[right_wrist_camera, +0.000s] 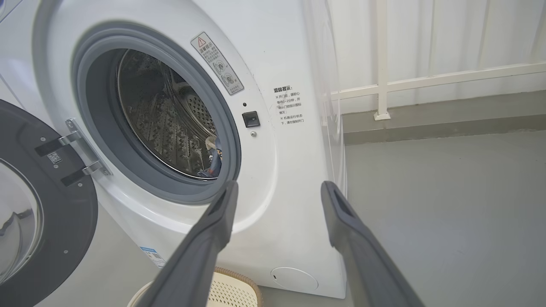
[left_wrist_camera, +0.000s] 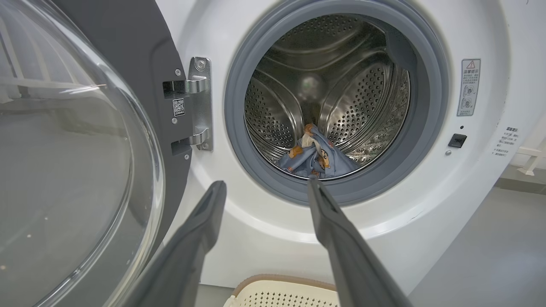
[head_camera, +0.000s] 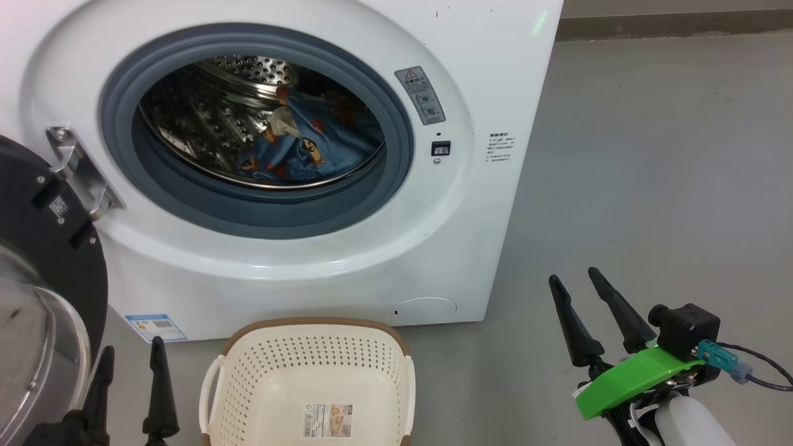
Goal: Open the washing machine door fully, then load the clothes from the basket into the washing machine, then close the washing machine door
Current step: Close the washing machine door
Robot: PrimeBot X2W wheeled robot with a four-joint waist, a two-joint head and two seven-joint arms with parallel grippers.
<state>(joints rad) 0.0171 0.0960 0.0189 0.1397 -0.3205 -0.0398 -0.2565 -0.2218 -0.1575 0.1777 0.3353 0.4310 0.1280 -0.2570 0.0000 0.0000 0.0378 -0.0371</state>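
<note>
Head view: the clothes (head_camera: 297, 145) lie inside the washing machine (head_camera: 310, 272), near its front lip; the basket (head_camera: 310, 350) sits bare below. Left end effector (head_camera: 132, 345) and right end effector (head_camera: 573, 275) stand apart-fingered, holding nothing. Pushing the open washing machine door (head_camera: 62, 248) shut, I could pinch fabric in the gasket (head_camera: 396, 124).

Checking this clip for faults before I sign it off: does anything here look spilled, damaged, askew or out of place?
Nothing stands out. The clothes lie inside the drum; the basket stands upright and empty before the washing machine.
</note>
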